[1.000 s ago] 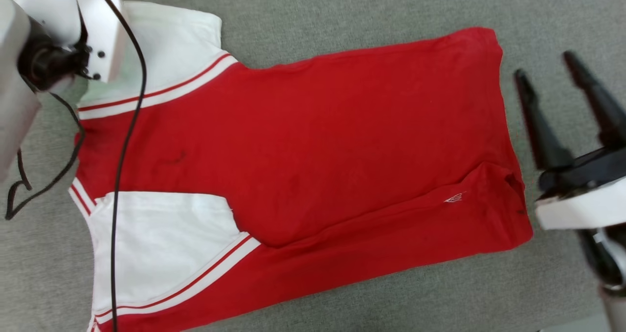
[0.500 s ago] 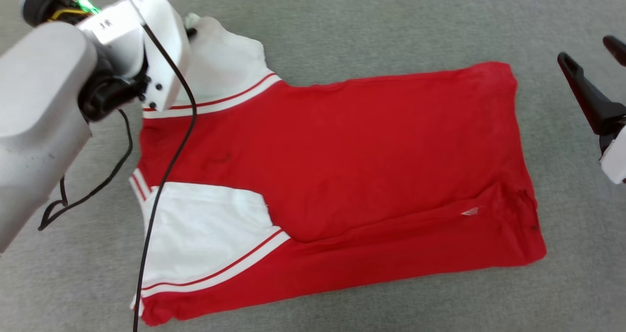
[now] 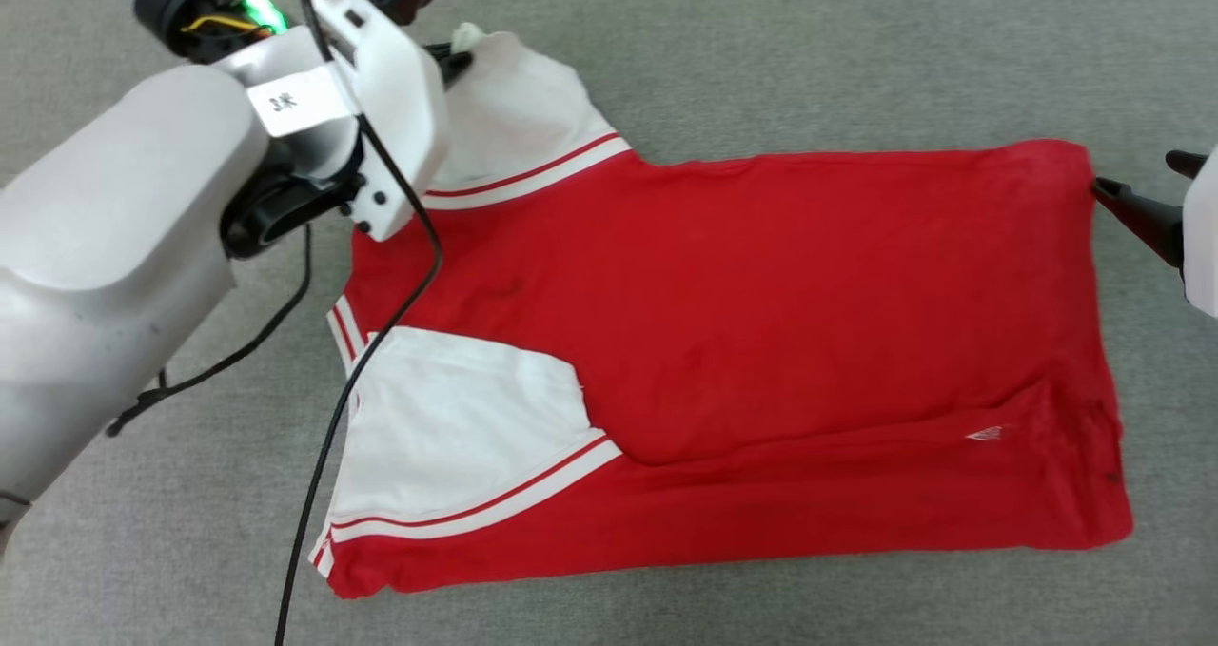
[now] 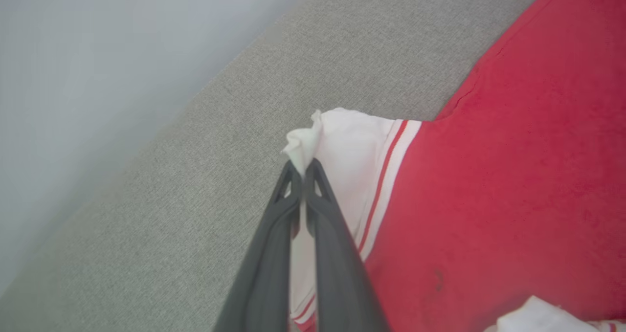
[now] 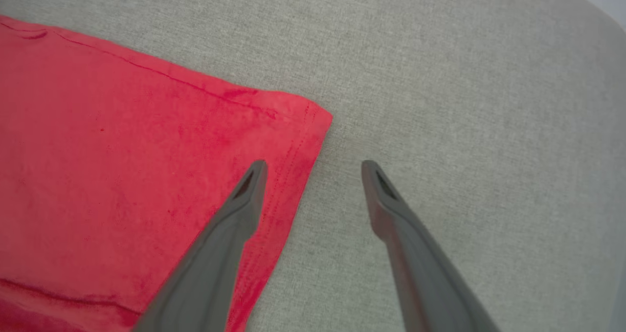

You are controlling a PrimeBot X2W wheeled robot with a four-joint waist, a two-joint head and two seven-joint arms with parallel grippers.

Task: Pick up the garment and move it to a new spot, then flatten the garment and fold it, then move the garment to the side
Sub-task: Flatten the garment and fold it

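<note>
Bright red, white-sleeved T-shirt (image 3: 761, 294), long axis left–right on grey tabletop (image 3: 809, 47); left fingers (image 4: 328, 227) clamped on far-left sleeve, right fingers (image 5: 238, 212) apart astride far-right hem.

You have bare grey cloth (image 3: 761, 56) all around the garment (image 3: 761, 294). The big left arm (image 3: 114, 246) and its black cable (image 3: 328, 437) hang over its sleeve end.
</note>
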